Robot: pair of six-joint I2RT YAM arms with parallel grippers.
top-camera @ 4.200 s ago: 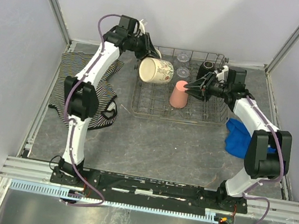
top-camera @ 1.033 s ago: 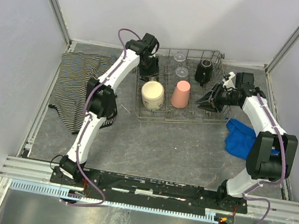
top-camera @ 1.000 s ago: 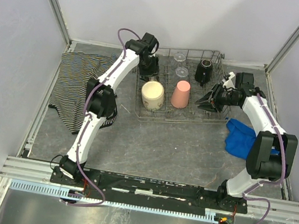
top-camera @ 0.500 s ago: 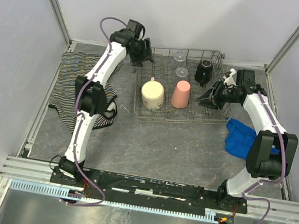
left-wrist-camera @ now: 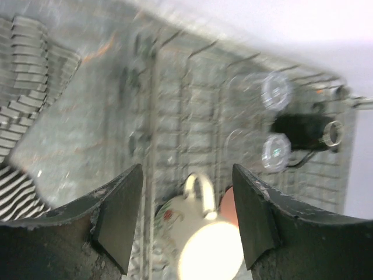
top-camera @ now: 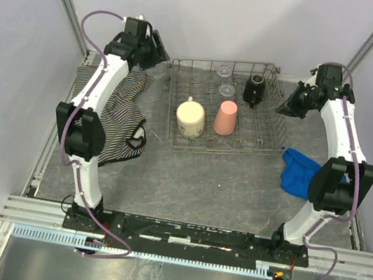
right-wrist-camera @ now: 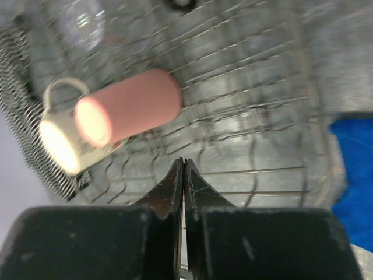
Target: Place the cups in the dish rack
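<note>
Two cloths are lying nearest on the grey mottled table: a crumpled blue cloth at lower right, just beside the dish rack's corner, and a black-and-white striped cloth at left, spreading up under the left arm. Between them the large grey wire dish rack is sitting at centre. In its near half the cream floral mug and the salmon-pink plastic tumbler are standing side by side, the tumbler narrow end up. Farther back a small clear glass, a second clear glass and the black mug are resting along the far rows. Nothing is blocking the rack from above.

The left gripper is hanging at upper left with its jaws spread and empty. The right gripper is hanging at upper right, jaws pressed together on nothing.

Half a second earlier the left gripper was at the rack's far left corner and the right gripper was high above the rack's right side; both are now pulling outward, while the cups are staying put.
</note>
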